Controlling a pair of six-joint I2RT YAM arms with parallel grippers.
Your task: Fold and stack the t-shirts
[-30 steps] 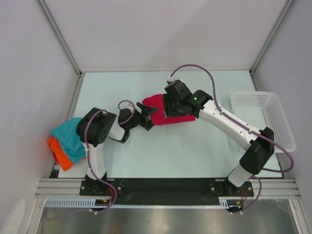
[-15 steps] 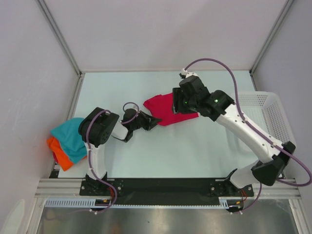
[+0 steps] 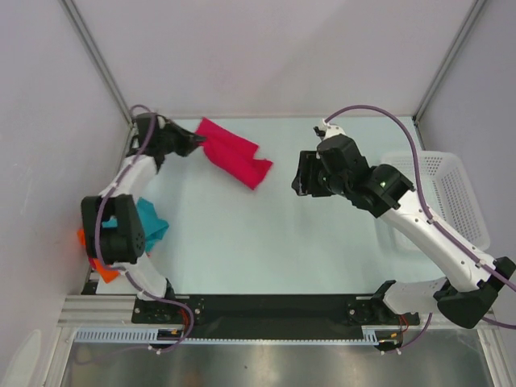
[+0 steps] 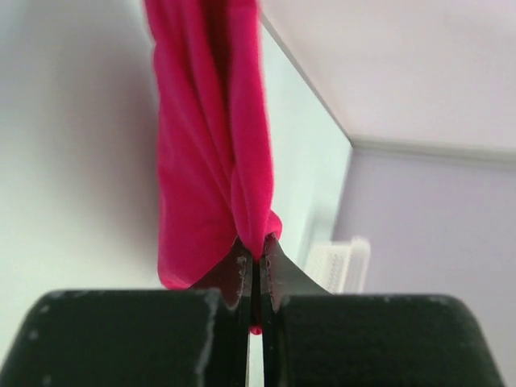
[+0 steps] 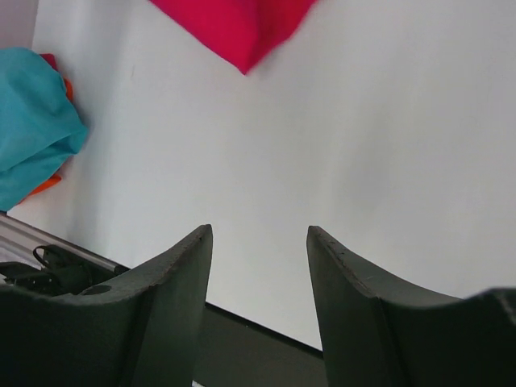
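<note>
Presently the crimson t-shirt [image 3: 234,155] is gripped at its 10 o'clock end by the clenched left jaws, near the far-left corner of the table [image 3: 322,242]. Its long axis runs toward 4 o'clock, where the free end is faced from 3 o'clock by the released, empty right jaws. No brand or writing is seen.

Open table [image 3: 266,242] middle, basket [image 3: 461,187] right, teal t-shirt [image 3: 151,226] left

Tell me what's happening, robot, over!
Left gripper shut on pink shirt, far-left corner. Right gripper open, empty. Teal shirt bunched at left edge. Nothing in the way.
</note>
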